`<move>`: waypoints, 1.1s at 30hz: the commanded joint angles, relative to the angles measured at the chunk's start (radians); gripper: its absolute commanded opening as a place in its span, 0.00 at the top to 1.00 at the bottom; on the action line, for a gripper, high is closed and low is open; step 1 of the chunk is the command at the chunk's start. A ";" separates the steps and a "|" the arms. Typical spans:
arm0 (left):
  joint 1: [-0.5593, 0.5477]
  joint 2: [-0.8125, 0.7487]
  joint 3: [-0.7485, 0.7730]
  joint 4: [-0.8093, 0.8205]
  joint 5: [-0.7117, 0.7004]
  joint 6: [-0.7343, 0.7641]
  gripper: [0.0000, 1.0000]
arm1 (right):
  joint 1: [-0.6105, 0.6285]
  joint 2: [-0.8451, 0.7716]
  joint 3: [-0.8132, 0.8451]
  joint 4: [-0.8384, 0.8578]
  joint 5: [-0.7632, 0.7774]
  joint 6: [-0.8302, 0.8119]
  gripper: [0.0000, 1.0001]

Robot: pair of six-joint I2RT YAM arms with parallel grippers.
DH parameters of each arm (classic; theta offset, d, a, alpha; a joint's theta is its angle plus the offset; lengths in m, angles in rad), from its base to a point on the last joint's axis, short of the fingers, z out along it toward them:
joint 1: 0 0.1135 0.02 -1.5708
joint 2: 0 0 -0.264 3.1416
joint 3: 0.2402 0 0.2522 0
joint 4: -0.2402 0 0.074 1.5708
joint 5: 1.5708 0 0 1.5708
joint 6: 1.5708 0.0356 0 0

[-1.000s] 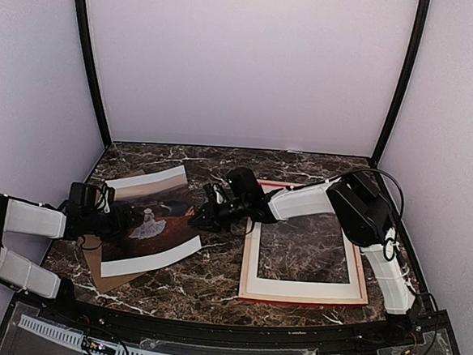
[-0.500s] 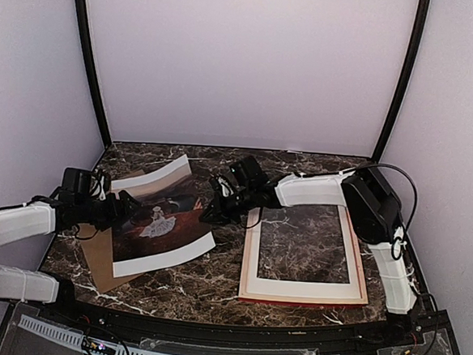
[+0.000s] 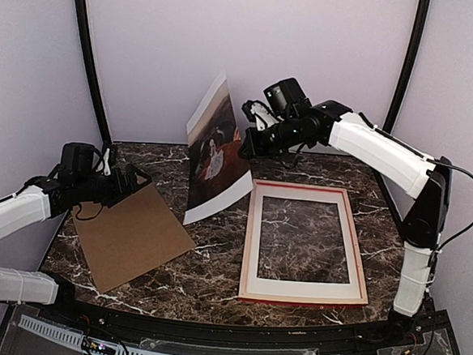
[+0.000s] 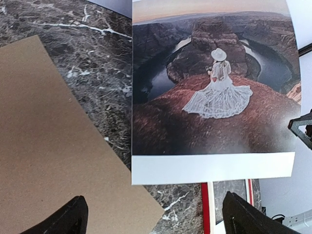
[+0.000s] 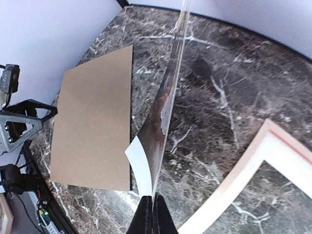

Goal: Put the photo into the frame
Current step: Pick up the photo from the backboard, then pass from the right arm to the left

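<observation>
The right fingers (image 3: 250, 139) are pinching shut on the edge of the photo (image 3: 214, 147). They are holding it up in front of the back wall (image 3: 245, 56), tilted and curling. Its lower white corner is hanging down near the marble surface (image 3: 214, 265), just left of the frame (image 3: 301, 292), which is lying flat on the right side. The left fingers (image 3: 127, 180) are standing wide open, gripping nothing, and hovering at the far edge of the brown backing board (image 3: 131, 235).
</observation>
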 commanded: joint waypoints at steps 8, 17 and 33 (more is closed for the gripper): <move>-0.132 0.069 0.120 0.001 -0.026 -0.061 0.01 | 0.127 0.100 0.316 -0.392 0.394 -0.105 1.00; -0.208 0.020 0.158 0.069 -0.037 -0.162 0.01 | 0.242 0.242 0.412 -0.323 0.313 -0.078 1.00; -0.223 0.140 0.201 0.188 -0.011 -0.248 0.04 | 0.287 0.279 0.351 -0.165 0.227 -0.022 1.00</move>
